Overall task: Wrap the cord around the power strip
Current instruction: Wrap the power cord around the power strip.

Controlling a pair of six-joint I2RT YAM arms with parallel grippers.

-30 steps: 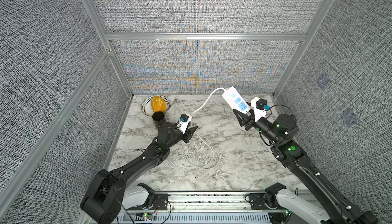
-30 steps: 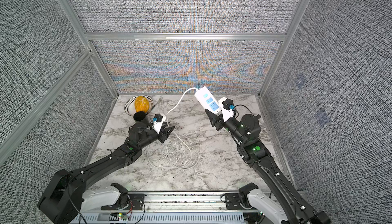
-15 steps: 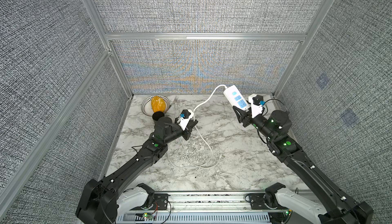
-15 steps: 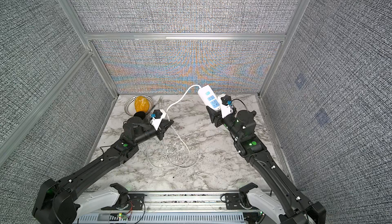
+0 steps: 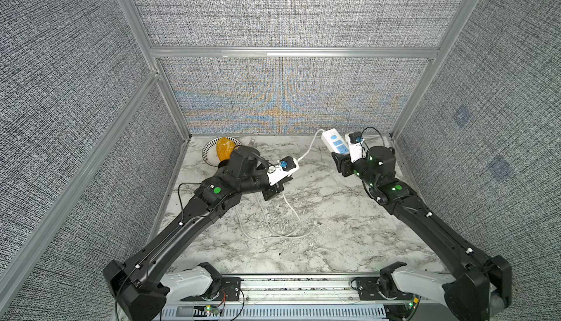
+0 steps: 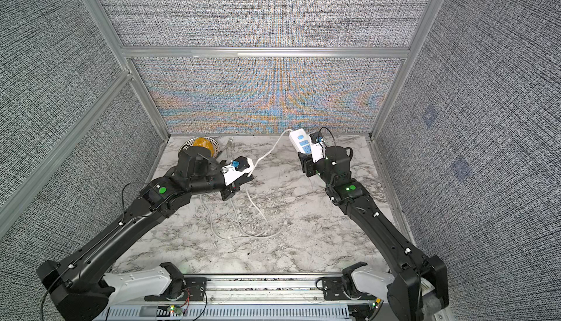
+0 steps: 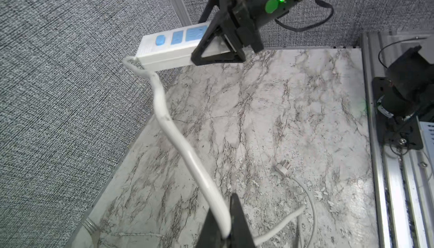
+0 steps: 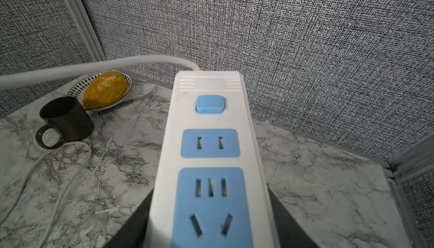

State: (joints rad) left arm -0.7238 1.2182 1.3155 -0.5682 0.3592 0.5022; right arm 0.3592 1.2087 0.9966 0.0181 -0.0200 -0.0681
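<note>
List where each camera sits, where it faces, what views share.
Top views: high in front, looking down at the table; left arm, right arm show.
Left wrist: on the left arm, facing the power strip in the right gripper; left gripper pinches the cord.
Right wrist: on the right arm, facing the back wall along the power strip; finger edges show.
Shared: all show power strip and cord.

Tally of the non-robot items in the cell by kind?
power strip: 1
cord: 1
black mug: 1
patterned bowl: 1
yellow-orange food lump: 1
fork: 1
Total: 6
</note>
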